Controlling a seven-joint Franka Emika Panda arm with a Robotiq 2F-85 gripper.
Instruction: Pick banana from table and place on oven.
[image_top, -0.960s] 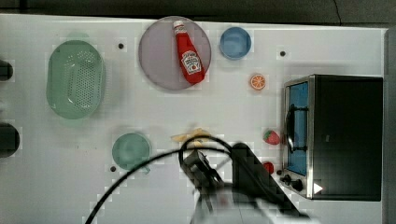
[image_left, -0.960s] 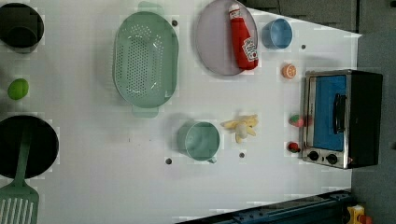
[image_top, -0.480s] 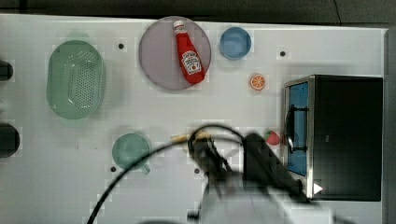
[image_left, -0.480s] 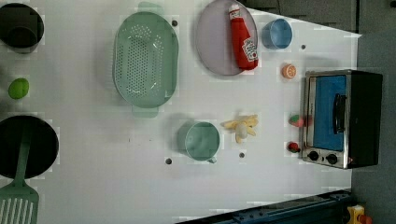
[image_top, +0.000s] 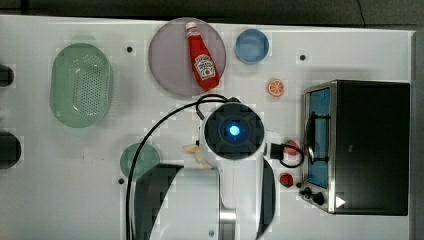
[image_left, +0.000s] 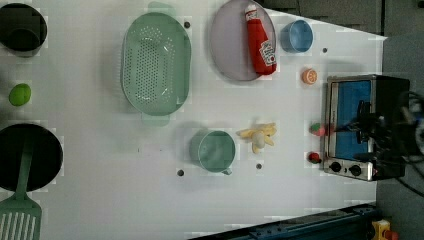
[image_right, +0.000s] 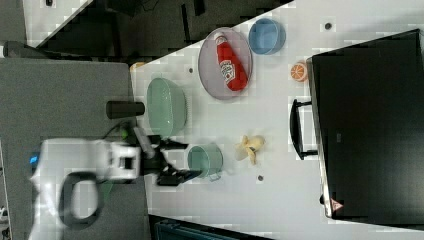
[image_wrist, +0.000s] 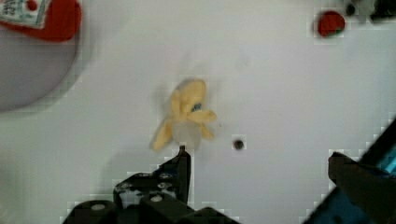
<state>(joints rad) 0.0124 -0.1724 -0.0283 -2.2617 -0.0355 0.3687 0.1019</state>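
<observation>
Banana (image_wrist: 187, 119) lies on the table (image_wrist: 280, 84) under the open gripper (image_wrist: 261, 161).

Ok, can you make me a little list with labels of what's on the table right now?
banana: lying on the white table, beside the green cup
oven: at the left view's right, door shut, nothing on top
gripper: open, above the banana, holding nothing
ketchup bottle: lying on the grey plate
orange slice: on the table near the oven

Banana (image_left: 258, 137) on white table (image_left: 100, 175), beside green cup (image_left: 216, 150)
</observation>
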